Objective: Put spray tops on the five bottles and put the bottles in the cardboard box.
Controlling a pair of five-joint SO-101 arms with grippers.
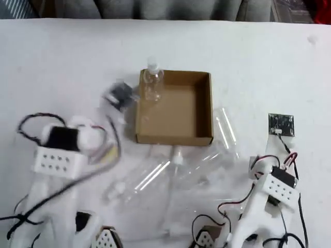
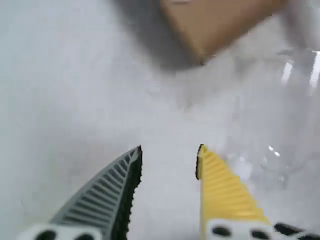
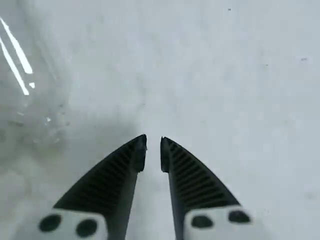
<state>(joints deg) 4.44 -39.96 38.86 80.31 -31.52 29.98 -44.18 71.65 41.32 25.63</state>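
Left pincer point(image 2: 167, 160): open, wide gap between the grey finger point(image 2: 107, 195) and the yellow finger point(image 2: 222, 190), nothing in it, hanging over bare tabletop point(image 2: 65, 90). Its wrist cam has a corner of the cardboard box point(image 2: 220, 20) ahead and a clear bottle point(image 2: 285, 125) lying off the yellow-finger side. The high view puts that pincer, blurred, just beside the box wall on the left arm's side. Right pincer point(image 3: 153, 150): black fingers point(image 3: 110, 185) all but closed, slim gap only, gripping nothing, low over the tabletop with a clear bottle near it to one side. The right arm point(image 1: 276, 186) sits well apart from the box. Box contents: one capped bottle point(image 1: 152, 82), upright, pale top on, in the far corner on the left arm's side, against the wall; the rest of the box floor is bare cardboard. Outside the box: loose clear bottles lying flat on the tabletop in front of it, one point(image 1: 155, 174) angled toward the front wall, one point(image 1: 226, 126) just beside the wall on the right arm's side, more point(image 1: 207, 165) between box and right arm. They're transparent, so the exact count is hard to tell. What looks like a spray top point(image 1: 178, 156) lies among them. Small dark circuit board point(image 1: 281, 124) is the right arm's own wrist camera board, markings too small to read.
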